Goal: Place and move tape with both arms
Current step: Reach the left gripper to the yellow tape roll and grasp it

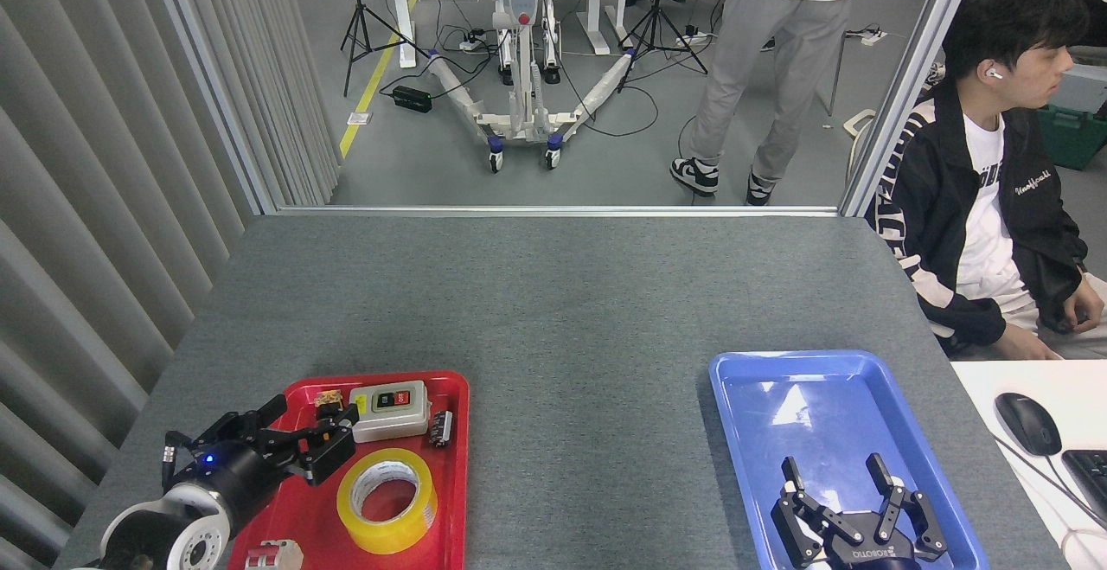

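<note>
L gripper (pixel 313 432) open wide, holding nothing, over the red tray (pixel 457 466) just left of the tape (pixel 387 489). R gripper (pixel 852 501) also spread, empty, above the blue tray (pixel 744 397). Tape lies flat at tray's near end. Prob light, stiff, slick; pinch across wall, inner core to outer rim.

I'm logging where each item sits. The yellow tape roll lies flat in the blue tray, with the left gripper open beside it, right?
Not quite. The head view shows the tape lying flat in the red tray, not the blue tray, which holds nothing. The rest stands: the left gripper is open beside it.
</note>
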